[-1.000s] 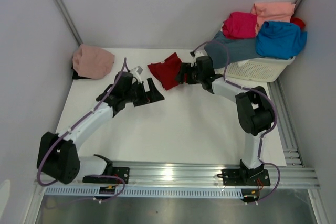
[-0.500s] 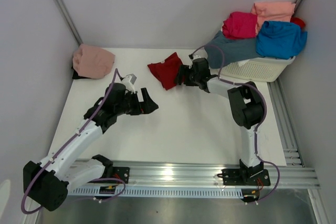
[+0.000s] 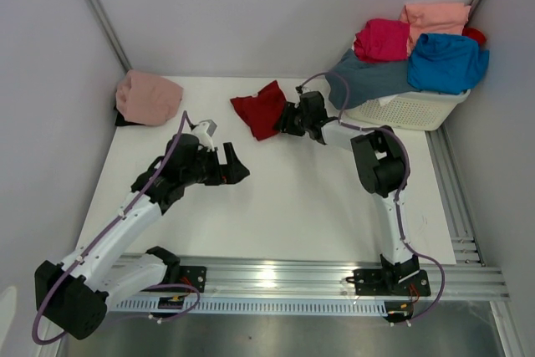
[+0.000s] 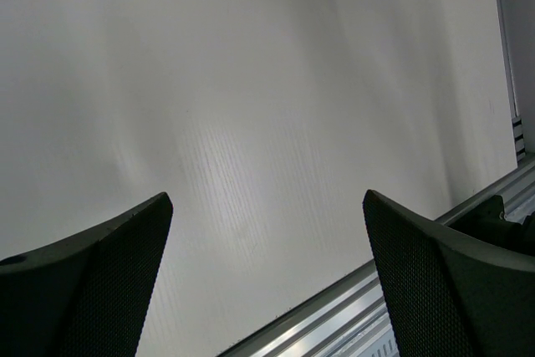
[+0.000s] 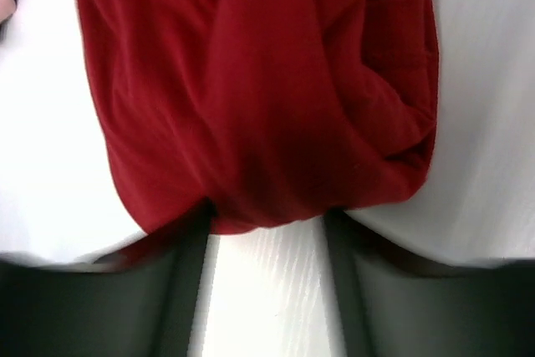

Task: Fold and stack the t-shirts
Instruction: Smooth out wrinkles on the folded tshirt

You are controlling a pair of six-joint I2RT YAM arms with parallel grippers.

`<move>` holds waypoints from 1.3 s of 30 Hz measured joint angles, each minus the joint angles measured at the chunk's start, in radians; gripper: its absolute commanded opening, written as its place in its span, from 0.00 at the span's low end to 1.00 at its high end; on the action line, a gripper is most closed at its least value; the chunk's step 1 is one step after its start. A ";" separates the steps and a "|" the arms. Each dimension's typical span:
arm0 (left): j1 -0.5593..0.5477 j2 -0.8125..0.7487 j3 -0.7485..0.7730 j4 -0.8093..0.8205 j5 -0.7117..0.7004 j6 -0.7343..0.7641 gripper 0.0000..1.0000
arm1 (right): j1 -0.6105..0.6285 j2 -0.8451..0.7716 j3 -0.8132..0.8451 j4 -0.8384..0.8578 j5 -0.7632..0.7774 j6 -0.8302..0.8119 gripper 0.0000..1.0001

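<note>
Dark red t-shirt (image 5: pixel 251 81) crumpled on surface (image 3: pixel 292 198), touching right end effector (image 5: pixel 267 216) tips.
Judged soft, light, limp: best taken at the thick fold nearest the tips. Fingers (image 5: pixel 188 290) spread astride it, no pinch evident. Left end effector (image 4: pixel 266 198) spread, well apart.

A plain dark red shirt (image 5: pixel 251 89) lies at the black right gripper's (image 5: pixel 266 236) tips, a white lattice basket (image 3: pixel 410 110) behind it carries grey-blue (image 3: pixel 372 79), magenta (image 3: pixel 382 39), bright blue (image 3: pixel 447 63) and salmon (image 3: pixel 435 16) shirts, and a dusty pink shirt (image 3: pixel 148 96) sits behind the black left gripper (image 3: pixel 236 165) on the white table (image 3: pixel 292 198).
</note>
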 measured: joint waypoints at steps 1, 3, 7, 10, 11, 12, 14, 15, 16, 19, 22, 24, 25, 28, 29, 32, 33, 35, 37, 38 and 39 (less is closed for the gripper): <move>0.000 0.000 0.000 0.000 0.000 0.001 0.99 | 0.002 0.005 0.000 0.000 -0.001 0.000 0.37; 0.000 0.000 -0.002 0.000 0.000 0.001 0.99 | 0.006 0.011 0.000 -0.004 -0.005 0.003 0.21; 0.000 0.005 -0.008 0.001 0.000 0.001 1.00 | 0.016 0.011 -0.004 -0.007 -0.003 -0.013 0.03; 0.000 0.014 -0.008 0.002 0.001 0.000 0.99 | 0.026 0.000 -0.035 -0.004 0.002 -0.031 0.00; 0.000 0.018 -0.008 0.002 0.001 0.001 0.99 | 0.030 -0.010 -0.050 -0.004 0.005 -0.037 0.00; 0.000 0.021 -0.008 0.002 0.001 0.000 0.99 | 0.033 -0.020 -0.063 -0.008 0.006 -0.040 0.00; 0.000 0.024 -0.008 0.002 0.001 0.000 0.99 | 0.041 -0.056 -0.101 -0.025 0.016 -0.051 0.00; 0.000 0.025 -0.008 0.003 0.002 0.000 0.99 | 0.047 -0.081 -0.133 -0.029 0.020 -0.056 0.00; 0.000 0.026 -0.008 0.003 0.002 0.000 0.99 | 0.054 -0.113 -0.174 -0.034 0.027 -0.061 0.00; 0.000 0.027 -0.008 0.004 0.005 0.000 0.99 | 0.081 -0.211 -0.299 -0.054 0.054 -0.077 0.00; 0.000 0.028 -0.008 0.005 0.009 0.000 0.99 | 0.125 -0.344 -0.441 -0.103 0.092 -0.091 0.00; 0.000 0.036 -0.008 0.005 0.010 0.000 0.99 | 0.154 -0.441 -0.532 -0.153 0.114 -0.098 0.00; -0.001 0.042 -0.008 0.005 0.011 0.000 0.99 | 0.169 -0.500 -0.586 -0.175 0.126 -0.101 0.00; -0.001 0.059 -0.008 0.005 0.013 0.000 0.99 | 0.200 -0.696 -0.726 -0.296 0.179 -0.107 0.01; -0.001 0.063 -0.008 0.005 0.015 0.000 0.99 | 0.201 -0.749 -0.753 -0.334 0.203 -0.108 0.04; -0.002 0.084 -0.008 0.005 0.022 0.000 0.99 | 0.195 -0.923 -0.801 -0.465 0.327 -0.116 0.17; -0.002 0.091 -0.008 0.005 0.026 0.000 0.99 | 0.191 -0.972 -0.803 -0.498 0.367 -0.115 0.24; -0.002 0.113 -0.008 0.006 0.039 0.000 0.99 | 0.179 -1.049 -0.803 -0.524 0.442 -0.105 0.48; -0.002 0.137 -0.008 0.008 0.053 0.000 0.99 | 0.161 -1.094 -0.800 -0.525 0.498 -0.101 0.53; -0.002 0.148 -0.008 0.009 0.060 0.000 0.99 | 0.154 -1.101 -0.796 -0.523 0.517 -0.097 0.53; -0.004 0.160 -0.008 0.009 0.065 0.000 0.99 | 0.148 -1.102 -0.793 -0.517 0.533 -0.093 0.55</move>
